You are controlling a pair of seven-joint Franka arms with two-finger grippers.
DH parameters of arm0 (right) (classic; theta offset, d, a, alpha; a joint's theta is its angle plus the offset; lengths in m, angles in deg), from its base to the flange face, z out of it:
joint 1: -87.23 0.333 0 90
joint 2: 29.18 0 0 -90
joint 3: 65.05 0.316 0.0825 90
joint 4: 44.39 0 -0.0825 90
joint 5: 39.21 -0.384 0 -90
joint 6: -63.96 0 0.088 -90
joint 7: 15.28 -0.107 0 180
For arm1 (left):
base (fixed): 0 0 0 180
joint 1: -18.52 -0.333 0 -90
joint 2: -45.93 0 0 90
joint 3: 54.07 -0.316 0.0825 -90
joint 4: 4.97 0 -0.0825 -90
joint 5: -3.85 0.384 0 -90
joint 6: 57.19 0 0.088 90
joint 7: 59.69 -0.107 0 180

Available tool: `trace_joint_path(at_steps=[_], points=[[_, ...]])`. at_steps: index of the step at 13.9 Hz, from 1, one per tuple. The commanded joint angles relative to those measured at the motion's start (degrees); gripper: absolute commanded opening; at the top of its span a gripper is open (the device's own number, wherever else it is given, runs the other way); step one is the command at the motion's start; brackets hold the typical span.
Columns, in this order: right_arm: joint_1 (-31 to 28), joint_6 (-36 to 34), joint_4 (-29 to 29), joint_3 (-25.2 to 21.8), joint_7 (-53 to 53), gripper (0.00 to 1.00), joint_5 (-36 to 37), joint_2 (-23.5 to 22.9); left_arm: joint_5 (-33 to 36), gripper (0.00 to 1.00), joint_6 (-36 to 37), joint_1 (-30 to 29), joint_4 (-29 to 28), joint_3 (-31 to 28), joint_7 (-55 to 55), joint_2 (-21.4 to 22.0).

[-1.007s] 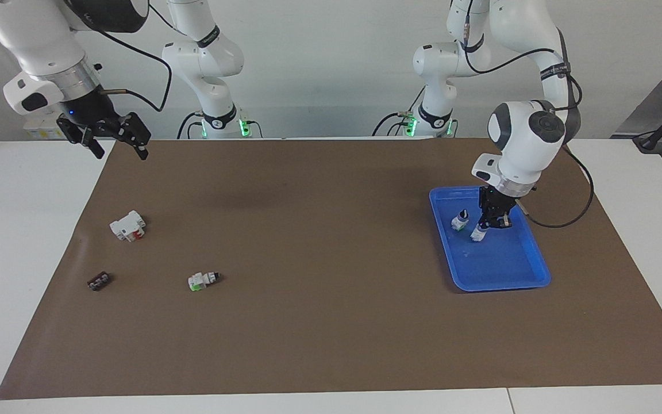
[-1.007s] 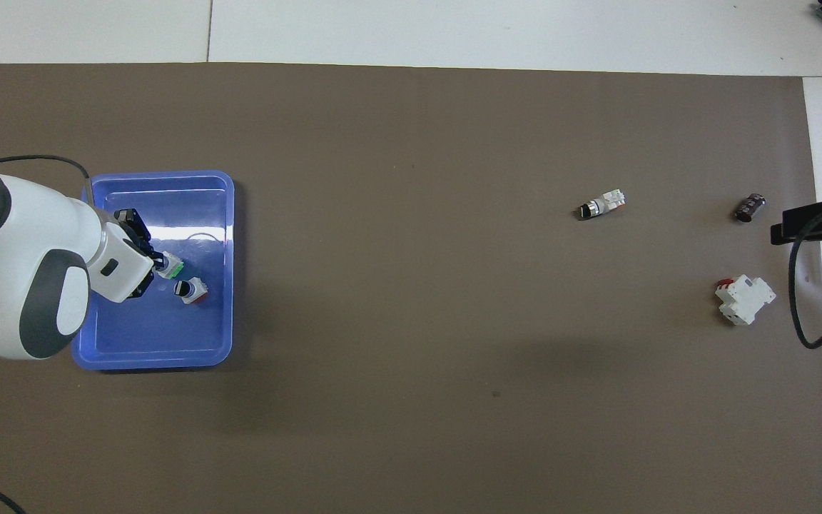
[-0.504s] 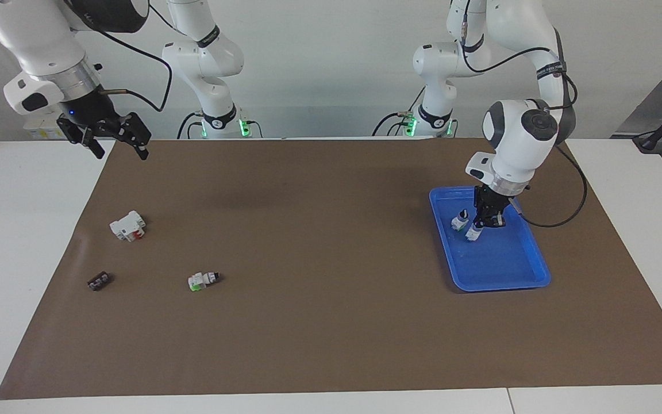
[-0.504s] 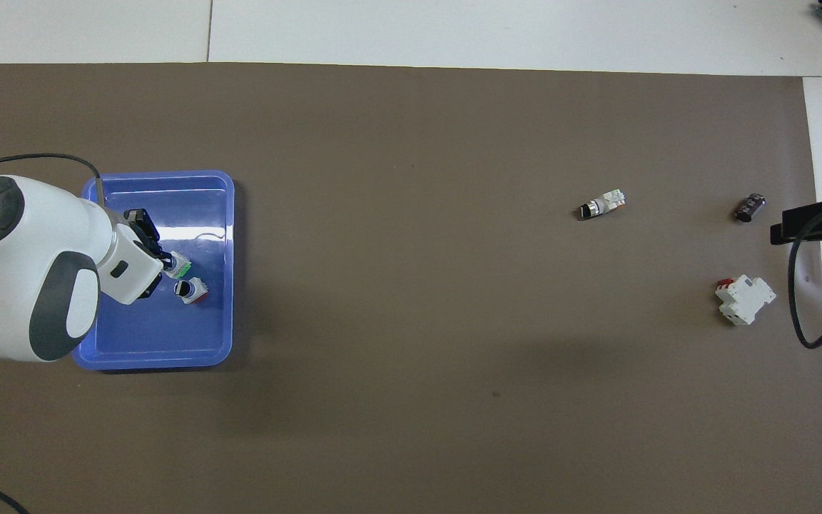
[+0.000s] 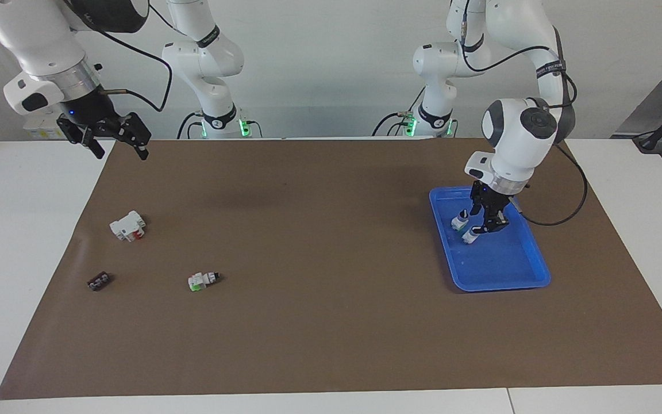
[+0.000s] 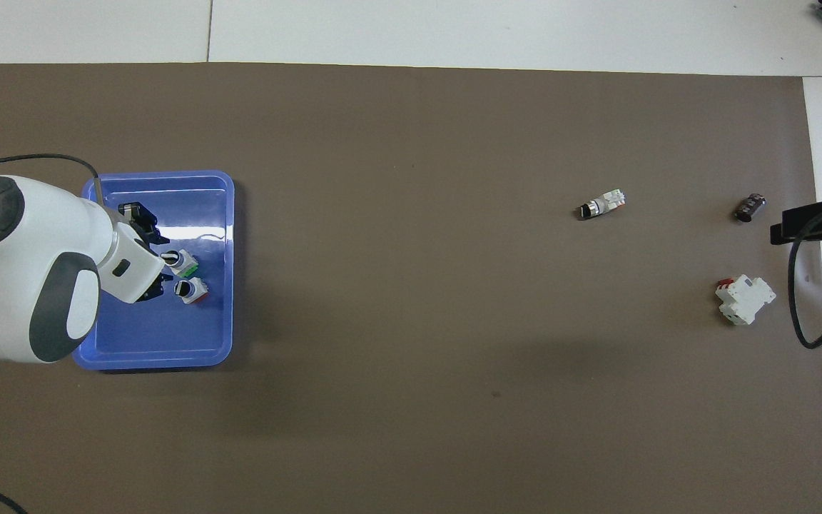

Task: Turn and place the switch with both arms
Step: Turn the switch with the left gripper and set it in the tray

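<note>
A switch [image 5: 469,236] [image 6: 184,263] with a green part stands knob-up in the blue tray [image 5: 503,284] [image 6: 161,360]. My left gripper [image 5: 485,224] [image 6: 165,264] is low in the tray right beside it, open, holding nothing. A second switch [image 5: 458,221] [image 6: 191,290] with a reddish base stands next to the first, nearer to the robots. A third switch [image 5: 203,280] [image 6: 600,205] lies on its side on the brown mat toward the right arm's end. My right gripper [image 5: 118,150] waits open, raised over the mat's corner at its own end.
A white block with a red part [image 5: 128,225] [image 6: 743,300] and a small dark cylinder [image 5: 98,281] [image 6: 750,207] lie on the mat toward the right arm's end. The cylinder is farther from the robots than the block.
My left gripper has opened and let go of the green-part switch, which now stands in the tray close to the other one. The right arm has not moved.
</note>
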Motion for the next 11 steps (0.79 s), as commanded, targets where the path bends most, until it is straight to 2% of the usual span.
trace_joint_path(at_steps=[1,4,8,11], points=[[-0.6,-0.3,-1.0,0.6,1.4,1.0,0.7,1.1,1.0,0.98,0.1,0.8,-1.3,-0.7,2.5,2.1],[-0.6,-0.4,-1.0,0.6,1.4,1.0,0.7,1.1,1.0,0.99,5.1,0.8,-1.6,-0.9,11.1,3.3],[-0.6,-0.4,-1.0,0.6,1.4,1.0,0.7,1.1,1.0,0.99,9.3,0.7,-0.8,-1.3,34.5,3.9],[-0.6,-0.3,-1.0,0.6,1.4,1.0,0.7,1.1,1.0,0.99,11.8,0.8,-0.8,-1.4,36.9,4.6]])
